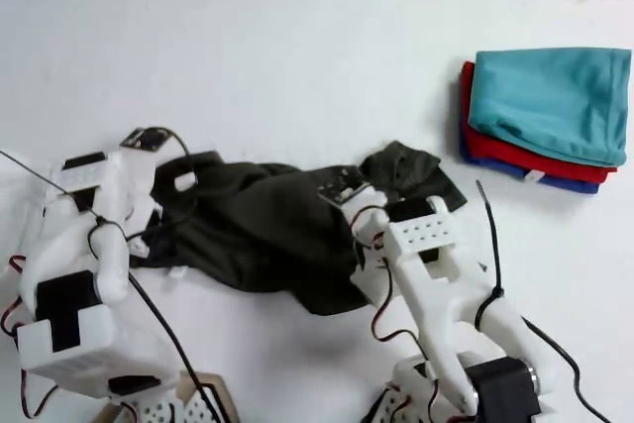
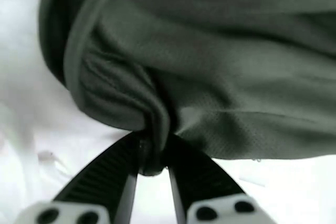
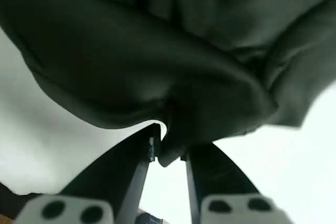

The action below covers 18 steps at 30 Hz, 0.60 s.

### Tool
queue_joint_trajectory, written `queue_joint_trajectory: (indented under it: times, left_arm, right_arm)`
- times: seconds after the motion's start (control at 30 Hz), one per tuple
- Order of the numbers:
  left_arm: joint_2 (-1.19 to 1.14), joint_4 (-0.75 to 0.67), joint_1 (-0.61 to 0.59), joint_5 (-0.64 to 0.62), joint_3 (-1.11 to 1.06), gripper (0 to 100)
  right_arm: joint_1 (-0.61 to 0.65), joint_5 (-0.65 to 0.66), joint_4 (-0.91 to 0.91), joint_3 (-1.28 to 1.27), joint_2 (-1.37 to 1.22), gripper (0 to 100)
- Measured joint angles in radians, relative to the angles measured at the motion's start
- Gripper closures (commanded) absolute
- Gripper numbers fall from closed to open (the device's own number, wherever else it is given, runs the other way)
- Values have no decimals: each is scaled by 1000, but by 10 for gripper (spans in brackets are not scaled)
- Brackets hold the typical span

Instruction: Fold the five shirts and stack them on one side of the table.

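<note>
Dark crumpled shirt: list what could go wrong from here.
The left claw and right claw each pinch only a small bunch of the dark crumpled fabric shirt; it may slip when pulled. The stack of folded teal, red and blue shirts lies near one arm and could get knocked.

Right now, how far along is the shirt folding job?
Done: the teal shirt, red shirt and blue shirt lie folded in one stack. In hand: the left gripper and right gripper each pinch the dark shirt, which lies crumpled. Left: folding and stacking it.
</note>
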State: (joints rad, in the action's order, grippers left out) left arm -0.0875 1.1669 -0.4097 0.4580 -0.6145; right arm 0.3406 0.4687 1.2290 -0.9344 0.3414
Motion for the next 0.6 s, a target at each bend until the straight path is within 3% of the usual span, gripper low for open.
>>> queue_joint_trajectory:
  times: [0.6]
  left_arm:
    - [0,0,0,0,0,974]
  right_arm:
    - [3,-2,135,150,0,929]
